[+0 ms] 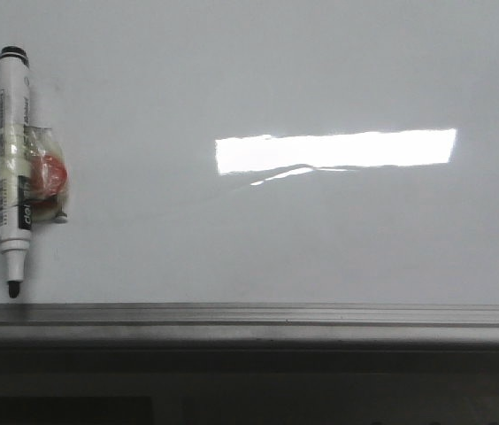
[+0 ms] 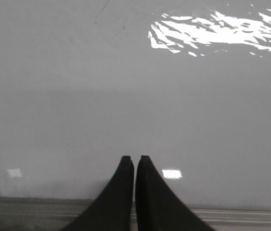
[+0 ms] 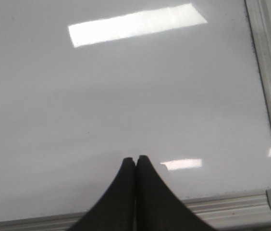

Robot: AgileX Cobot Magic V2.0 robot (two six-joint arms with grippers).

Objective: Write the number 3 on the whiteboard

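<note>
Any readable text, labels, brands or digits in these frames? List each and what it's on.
"del": the only legible letters, on the dark band of the marker, front view; the word may run on, the rest is unreadable.
Other print along the marker barrel: too small and blurred to read.
Tape wad with a red piece on the marker: no text visible.
Whiteboard: nothing written, no digit yet; only glare in all three views.

Both grippers' fingers (image 2: pixel 126 192) (image 3: pixel 126 192) are plain black, tapering, curved.

My whiteboard (image 1: pixel 258 71) is glossy pale grey-white with a grey metal edge. At nine o'clock, the marker (image 1: pixel 12 168) is white, black-capped, black-tipped. My fingers (image 2: pixel 121 192) are black.
</note>
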